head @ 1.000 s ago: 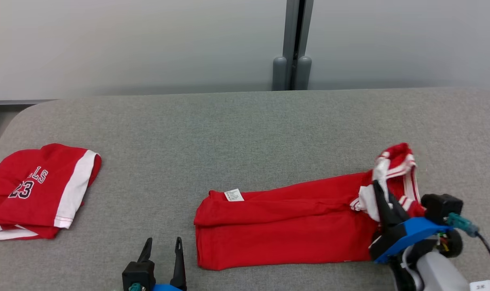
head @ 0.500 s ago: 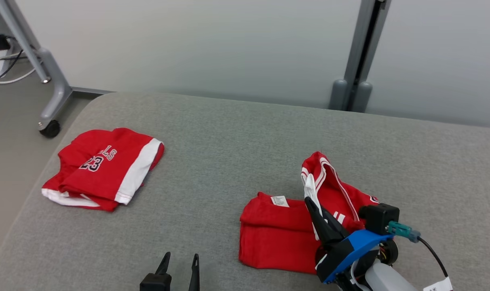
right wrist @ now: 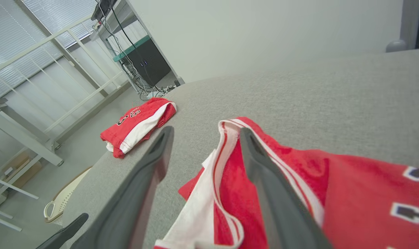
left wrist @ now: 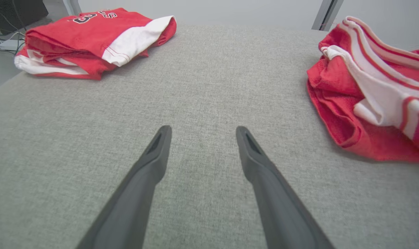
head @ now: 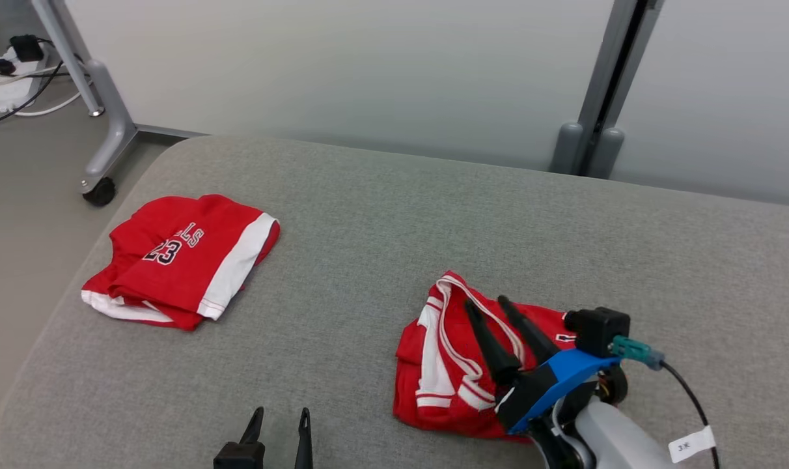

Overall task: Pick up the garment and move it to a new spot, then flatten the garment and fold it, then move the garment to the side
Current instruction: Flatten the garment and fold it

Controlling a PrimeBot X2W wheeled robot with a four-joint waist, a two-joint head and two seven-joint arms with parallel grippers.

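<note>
The right arm is reaching in from the lower right corner of the head view, its pale forearm angling up and to the left. The right pincer (head: pixel 485 302) is pointing the same way, with both dark fingers (head: pixel 492 348) stretching low over the garment (head: pixel 433 365). Its fingers are standing well apart with nothing gripped between them; in the right wrist view the right pincer (right wrist: pixel 206 130) is framing the garment's (right wrist: pixel 351 193) white-and-red striped trim from above.

The garment, a red jersey, is lying in a folded bundle on the grey table (head: pixel 368 215), right of centre near the front edge. The left pincer (head: pixel 282 411) is sitting at the bottom edge left of it, fingers spread and empty, pointing up over bare table. In the left wrist view the left pincer (left wrist: pixel 203 128) is hanging just above the cloth surface, apart from the garment (left wrist: pixel 351 103). A second folded red garment (head: pixel 179 260) is lying far left.
</note>
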